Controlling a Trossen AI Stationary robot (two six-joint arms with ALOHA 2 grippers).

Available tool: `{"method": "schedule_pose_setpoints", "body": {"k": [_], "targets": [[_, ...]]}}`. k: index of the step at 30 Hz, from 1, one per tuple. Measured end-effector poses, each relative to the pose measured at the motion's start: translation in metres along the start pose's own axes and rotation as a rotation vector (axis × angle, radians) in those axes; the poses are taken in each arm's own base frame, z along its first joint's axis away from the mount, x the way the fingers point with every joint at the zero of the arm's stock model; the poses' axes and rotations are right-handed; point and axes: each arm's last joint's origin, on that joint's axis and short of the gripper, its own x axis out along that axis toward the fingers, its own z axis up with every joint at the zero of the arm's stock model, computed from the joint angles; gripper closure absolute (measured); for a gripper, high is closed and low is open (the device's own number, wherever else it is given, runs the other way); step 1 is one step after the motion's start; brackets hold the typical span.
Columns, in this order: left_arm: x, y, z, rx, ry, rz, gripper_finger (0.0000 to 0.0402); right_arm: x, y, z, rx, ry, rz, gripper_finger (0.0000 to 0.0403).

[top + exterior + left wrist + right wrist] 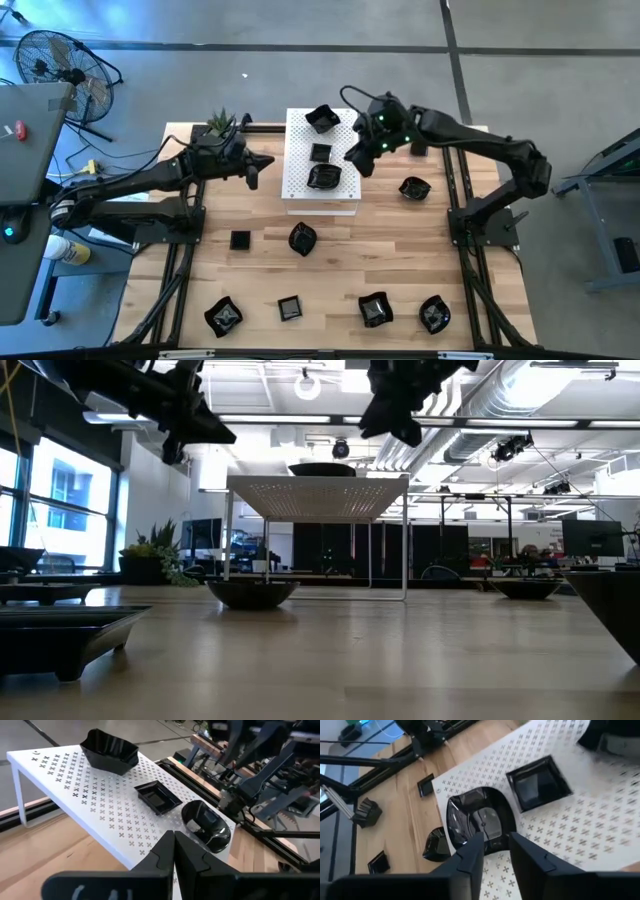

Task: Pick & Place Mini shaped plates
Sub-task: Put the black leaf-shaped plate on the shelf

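Note:
Three glossy black mini shaped plates sit on the white perforated board [300, 160]: a wavy one [321, 118] at the far end, a square one [320, 152] in the middle and a rounded one [479, 822] at the near end. My right gripper [495, 852] hovers at the rounded plate's rim with its fingers apart; the plate rests on the board. My left gripper [173, 852] hangs shut and empty just left of the board. Several more black plates lie on the wooden table, among them one [413, 187] right of the board and two [302, 238] [240, 239] in front of it.
A small green plant [220, 124] stands at the table's back left corner. Several plates [375, 309] line the front edge. Black frame rails run along both table sides. A fan [55, 60] stands on the floor beyond the left side.

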Motion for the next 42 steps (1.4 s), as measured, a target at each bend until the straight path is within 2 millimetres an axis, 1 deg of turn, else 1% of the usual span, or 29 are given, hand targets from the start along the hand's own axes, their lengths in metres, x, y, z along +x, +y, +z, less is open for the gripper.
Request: {"method": "schedule_pose_setpoints", "body": {"k": [3, 5, 10, 15, 21, 27, 33, 37, 42], "targets": [[0.0, -0.001, 0.0, 0.007, 0.013, -0.027, 0.0399, 0.01, -0.001, -0.003, -0.008, -0.011, 0.004, 0.0301], [0.0, -0.001, 0.0, 0.007, 0.014, -0.029, 0.0399, 0.018, -0.004, -0.001, -0.01, -0.011, 0.0, 0.0298], [0.0, -0.001, 0.0, 0.008, 0.014, -0.028, 0.0399, 0.043, -0.012, 0.003, -0.046, 0.085, -0.024, 0.0301], [0.0, -0.001, -0.001, 0.004, 0.016, -0.027, 0.0399, 0.055, -0.018, 0.002, -0.088, 0.173, -0.047, 0.0306], [0.0, -0.001, -0.001, -0.001, 0.017, -0.026, 0.0399, 0.057, -0.023, 0.002, -0.093, 0.175, -0.053, 0.031], [0.0, -0.001, -0.001, 0.002, 0.017, -0.026, 0.0399, 0.059, -0.023, 0.001, -0.08, 0.18, -0.019, 0.0331], [0.0, -0.001, -0.001, 0.008, 0.016, -0.026, 0.0399, 0.073, -0.025, -0.005, -0.055, 0.23, -0.022, 0.0345], [0.0, -0.001, -0.001, 0.009, 0.017, -0.025, 0.0399, 0.074, -0.025, -0.004, -0.052, 0.222, -0.01, 0.0346], [0.0, -0.001, -0.001, 0.009, 0.017, -0.025, 0.0399, 0.074, -0.024, -0.004, -0.027, 0.233, 0.038, 0.0357]]}}
